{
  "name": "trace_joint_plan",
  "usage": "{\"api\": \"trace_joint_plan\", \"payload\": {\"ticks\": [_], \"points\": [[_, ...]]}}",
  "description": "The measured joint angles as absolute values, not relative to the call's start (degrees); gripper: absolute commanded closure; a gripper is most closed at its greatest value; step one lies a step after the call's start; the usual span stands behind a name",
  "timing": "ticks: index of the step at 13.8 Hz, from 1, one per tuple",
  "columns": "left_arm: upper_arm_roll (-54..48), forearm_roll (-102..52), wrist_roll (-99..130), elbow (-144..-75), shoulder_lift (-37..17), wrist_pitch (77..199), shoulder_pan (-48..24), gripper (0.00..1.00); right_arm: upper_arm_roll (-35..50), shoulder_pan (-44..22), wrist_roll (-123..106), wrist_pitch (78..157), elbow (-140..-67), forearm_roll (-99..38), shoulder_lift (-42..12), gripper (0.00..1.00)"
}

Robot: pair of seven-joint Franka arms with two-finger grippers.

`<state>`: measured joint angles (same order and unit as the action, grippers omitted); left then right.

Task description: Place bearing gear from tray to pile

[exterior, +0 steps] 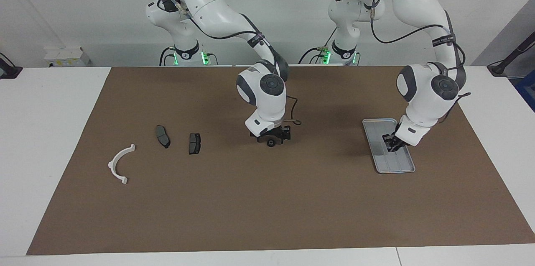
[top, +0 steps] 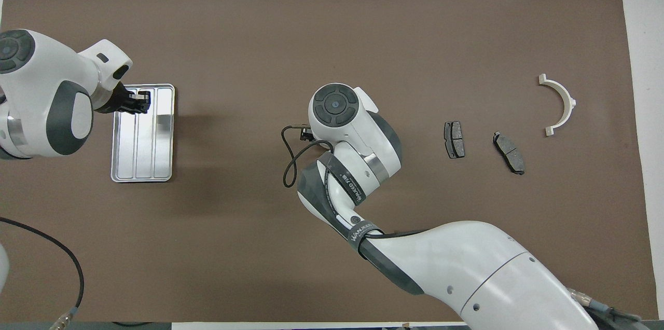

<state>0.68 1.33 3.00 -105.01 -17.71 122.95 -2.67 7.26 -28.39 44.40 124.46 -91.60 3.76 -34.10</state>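
Observation:
The silver tray (exterior: pixel 402 167) lies toward the left arm's end of the table, and the part of its ribbed floor (top: pixel 140 159) that shows is bare. My left gripper (exterior: pixel 391 144) is above the tray's end farther from the robots and also shows in the overhead view (top: pixel 137 102). What is between its tips is hidden. My right gripper (exterior: pixel 271 140) hangs low over the middle of the mat, with a small dark round shape at its tips. I cannot tell if that is the bearing gear. The pile is a white half-ring bracket (exterior: pixel 112 165) and two brake pads (exterior: pixel 162 136) (exterior: pixel 194 143).
A brown mat (exterior: pixel 267 216) covers the table. In the overhead view the right arm's wrist (top: pixel 337 112) hides its gripper. The bracket (top: pixel 569 101) and pads (top: pixel 454 139) (top: pixel 509 152) lie toward the right arm's end. A loose black cable (top: pixel 290 159) hangs by the right wrist.

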Motion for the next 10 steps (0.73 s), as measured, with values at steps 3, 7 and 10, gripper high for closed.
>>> {"api": "trace_joint_plan", "payload": {"ticks": [3, 7, 10], "points": [[0.4, 1.3, 4.8, -104.4, -15.5, 120.2, -2.7, 1.00, 7.5, -28.4, 44.4, 124.5, -92.0, 3.8, -33.7, 0.24], [-0.5, 1.3, 5.9, -104.4, -12.7, 117.2, -2.7, 1.00, 7.6, -29.2, 44.5, 124.5, -92.2, 3.7, -33.5, 0.34], [-0.9, 1.3, 6.0, -104.4, -11.3, 115.7, -2.7, 1.00, 7.5, -29.2, 44.5, 124.5, -92.3, 3.7, -33.5, 0.35]]}}
